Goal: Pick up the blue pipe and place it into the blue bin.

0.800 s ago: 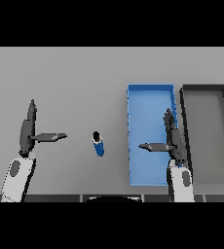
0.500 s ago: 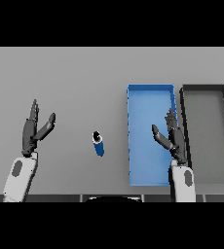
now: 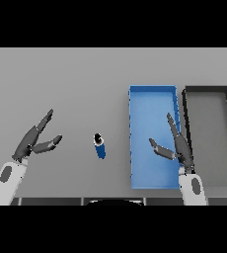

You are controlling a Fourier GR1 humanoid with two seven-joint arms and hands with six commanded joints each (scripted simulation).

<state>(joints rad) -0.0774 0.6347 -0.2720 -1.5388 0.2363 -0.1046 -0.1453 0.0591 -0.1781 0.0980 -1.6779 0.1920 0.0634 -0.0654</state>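
Head view of the grey table (image 3: 61, 79). The blue pipe (image 3: 100, 146), a short cylinder with a dark end facing up, stands upright on the bare table surface near the middle, between the two hands and touched by neither. The blue bin (image 3: 152, 96), a long rectangular tray, sits to the right of the pipe and apart from it; beside the bin, further right, stands a dark bin (image 3: 208, 91) of similar shape, the two almost touching along their long sides. The left hand (image 3: 32, 142) is at the left of the table, well apart from the pipe, fingers straight and spread from the thumb, holding nothing. The right hand (image 3: 178, 148) shows over the near right part of the blue bin, likewise open, fingers extended away from the robot and thumb pointing toward the pipe, holding nothing.
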